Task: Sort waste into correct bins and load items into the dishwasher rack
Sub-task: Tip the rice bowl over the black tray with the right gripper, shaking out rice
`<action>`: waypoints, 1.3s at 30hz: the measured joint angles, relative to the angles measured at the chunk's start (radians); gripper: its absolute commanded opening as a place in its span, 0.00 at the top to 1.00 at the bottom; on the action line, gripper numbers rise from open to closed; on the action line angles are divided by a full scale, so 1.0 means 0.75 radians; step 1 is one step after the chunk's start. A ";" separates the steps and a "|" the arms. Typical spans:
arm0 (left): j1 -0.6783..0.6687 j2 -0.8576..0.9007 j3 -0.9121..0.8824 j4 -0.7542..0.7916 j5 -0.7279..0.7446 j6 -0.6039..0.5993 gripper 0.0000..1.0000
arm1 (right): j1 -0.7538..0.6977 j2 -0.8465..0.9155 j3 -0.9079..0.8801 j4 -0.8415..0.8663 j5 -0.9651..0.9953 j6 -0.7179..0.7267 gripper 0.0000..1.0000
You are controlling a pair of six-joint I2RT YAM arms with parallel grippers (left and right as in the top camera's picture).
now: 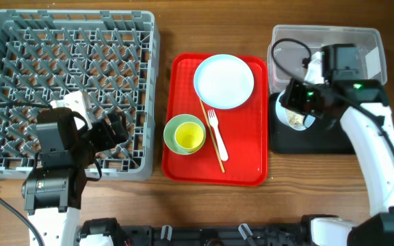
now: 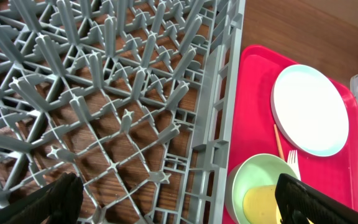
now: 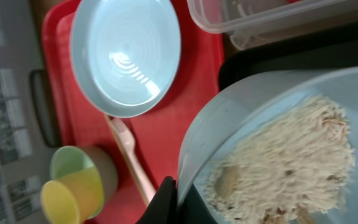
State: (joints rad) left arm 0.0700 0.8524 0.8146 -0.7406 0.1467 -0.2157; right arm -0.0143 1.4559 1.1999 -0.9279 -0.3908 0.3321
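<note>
One rice-heaped bowl (image 3: 260, 93), clear from right wrist

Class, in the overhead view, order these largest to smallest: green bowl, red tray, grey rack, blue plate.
1. grey rack, clearly largest
2. red tray
3. blue plate
4. green bowl, smallest
No two look alike in size.

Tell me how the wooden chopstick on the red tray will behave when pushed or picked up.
The chopstick is thin and straight, so probably stiff and light. Lying flat on the smooth red tray, it will likely slide or roll when nudged. The white fork lies close beside it and may shift too.
</note>
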 measured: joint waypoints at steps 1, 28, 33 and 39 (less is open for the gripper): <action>0.000 0.000 0.000 -0.001 0.000 0.000 0.00 | -0.043 0.016 -0.005 0.003 -0.061 -0.027 0.96; 0.000 0.000 0.000 -0.001 0.000 0.000 0.00 | -0.746 0.257 -0.124 0.143 -1.077 0.051 0.96; 0.000 0.000 0.000 -0.001 0.000 0.000 0.00 | -0.808 0.266 -0.125 0.184 -1.187 0.134 0.96; 0.000 0.000 0.000 0.000 0.000 0.000 0.00 | -0.828 0.266 -0.125 0.253 -1.307 0.196 0.96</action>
State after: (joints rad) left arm 0.0700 0.8524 0.8146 -0.7406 0.1467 -0.2157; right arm -0.6350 1.6550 1.1061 -0.7380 -1.3708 0.4789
